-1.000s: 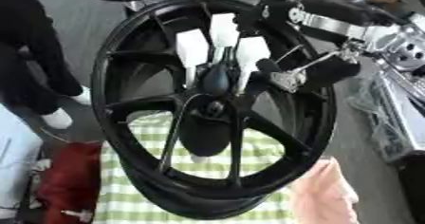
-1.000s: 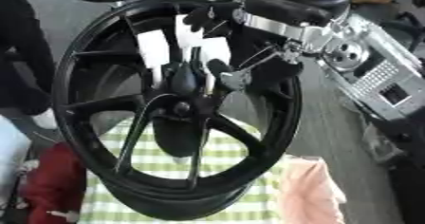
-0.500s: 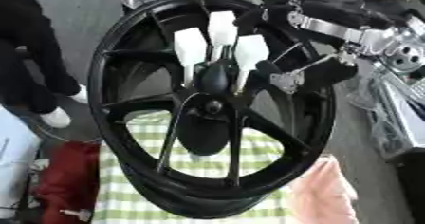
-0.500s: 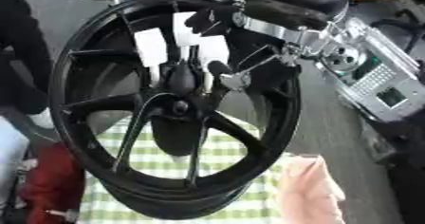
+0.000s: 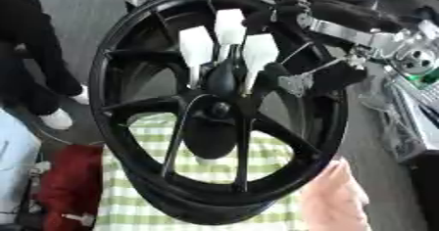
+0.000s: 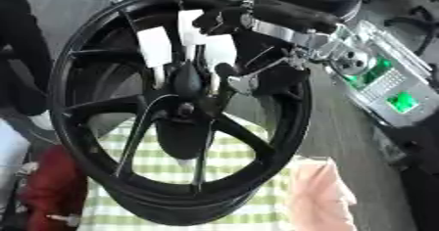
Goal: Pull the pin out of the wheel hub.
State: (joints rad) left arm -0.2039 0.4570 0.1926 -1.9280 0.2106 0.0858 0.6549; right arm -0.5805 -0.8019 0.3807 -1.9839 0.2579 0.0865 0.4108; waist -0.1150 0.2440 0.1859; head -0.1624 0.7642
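Right hand reached in from upper right, black fingers at white blocks on hub of one black wheel, set on checked cloth.

Black wheel lies flat and fills most of the view, w/ open gaps between its spokes. Upper gaps are crowded: the robot's right hand, black fingers reaching left, sits just above the hub, and its arm crosses the rim from upper right. Lower gaps are free, showing green checked cloth behind. Left gap is open too, w/ a person's dark clothing beyond the rim. Right of the rim: a pink object low down and a metal device w/ green parts, narrowing passage on that side. Red item lies at lower left, beside the cloth.
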